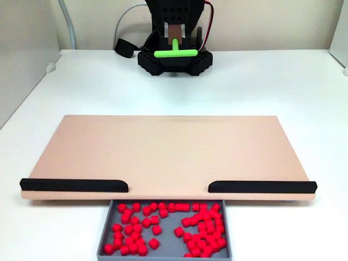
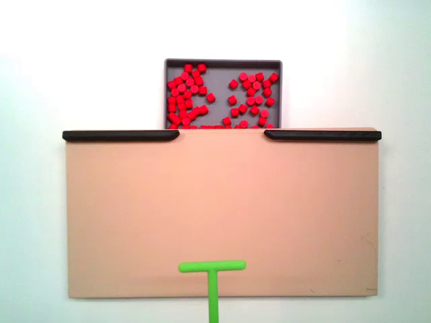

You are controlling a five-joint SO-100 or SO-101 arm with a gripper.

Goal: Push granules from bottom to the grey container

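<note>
The red granules [image 1: 166,225] lay scattered inside the grey container [image 1: 103,247], which sat against the tan board [image 1: 168,149] at the gap between its two black bars [image 1: 73,185]; in both fixed views the board surface itself was bare. The end effector [image 1: 175,41] stood at the arm's black base [image 1: 174,61] on the white bench [image 1: 81,81], closed on the stem of the green T-shaped tool [image 1: 175,53], whose crossbar sat over the board's opposite edge.
</note>
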